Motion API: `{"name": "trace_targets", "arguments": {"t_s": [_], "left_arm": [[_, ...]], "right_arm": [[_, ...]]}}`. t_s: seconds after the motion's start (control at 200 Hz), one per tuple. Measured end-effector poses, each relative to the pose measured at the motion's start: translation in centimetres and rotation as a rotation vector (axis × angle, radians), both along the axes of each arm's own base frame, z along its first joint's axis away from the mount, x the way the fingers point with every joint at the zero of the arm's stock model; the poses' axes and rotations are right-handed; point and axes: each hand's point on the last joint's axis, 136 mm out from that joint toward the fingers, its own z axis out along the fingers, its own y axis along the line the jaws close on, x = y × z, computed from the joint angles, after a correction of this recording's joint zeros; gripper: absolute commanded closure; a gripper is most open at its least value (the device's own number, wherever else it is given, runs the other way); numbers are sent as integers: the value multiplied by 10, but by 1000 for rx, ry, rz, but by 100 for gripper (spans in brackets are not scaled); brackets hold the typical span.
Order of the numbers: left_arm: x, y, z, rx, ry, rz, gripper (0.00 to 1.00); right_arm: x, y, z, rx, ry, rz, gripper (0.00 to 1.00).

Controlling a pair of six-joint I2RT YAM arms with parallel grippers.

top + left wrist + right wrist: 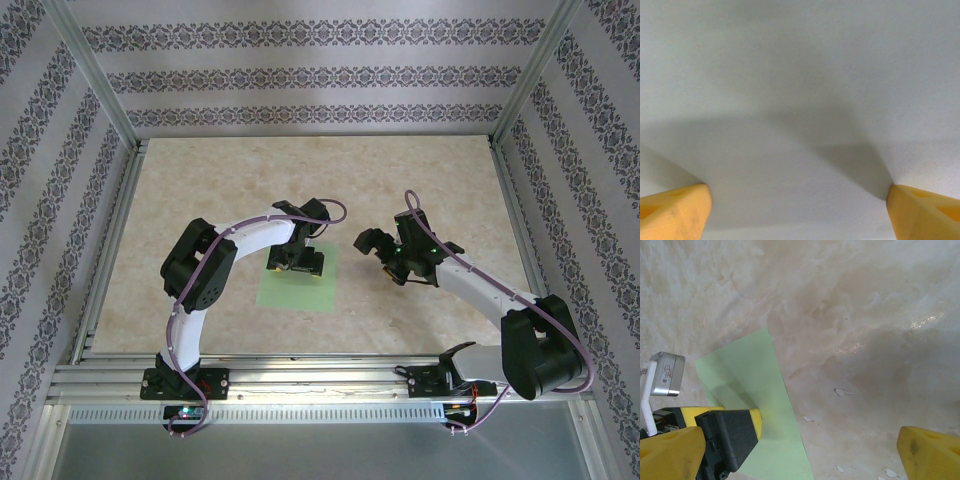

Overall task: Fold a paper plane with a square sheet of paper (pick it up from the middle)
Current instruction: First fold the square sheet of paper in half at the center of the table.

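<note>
Presently the green sheet of paper (285,295) lies flat and unfolded on the marble-patterned table (200,200), a little toward six o'clock from its centre. The left gripper (300,262) stands directly over the sheet's twelve-o'clock half, jaws spread wide with nothing between them. In its wrist view both yellow fingertips (677,210) appear to touch the paper, though contact is not certain. The right gripper (385,258) hangs at three o'clock of the sheet, clear of it, jaws fully apart and empty. Small pale flecks (842,391) lie on the table nearby.
</note>
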Motion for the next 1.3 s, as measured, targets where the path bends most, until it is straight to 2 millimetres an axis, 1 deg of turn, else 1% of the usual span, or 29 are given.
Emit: {"name": "trace_targets", "arguments": {"t_s": [0.979,1.014,1.029,1.134,1.299], "left_arm": [[1,0,0,5,0,9,13],[1,0,1,6,0,9,14],[1,0,1,6,0,9,16],[1,1,1,7,-1,8,21],[1,0,1,8,-3,7,24]], "right_arm": [[0,0,-2,-2,4,0,2],[0,0,-1,-2,4,0,2],[0,0,-1,-2,4,0,2],[0,0,-2,-2,4,0,2],[0,0,-2,-2,4,0,2]]}}
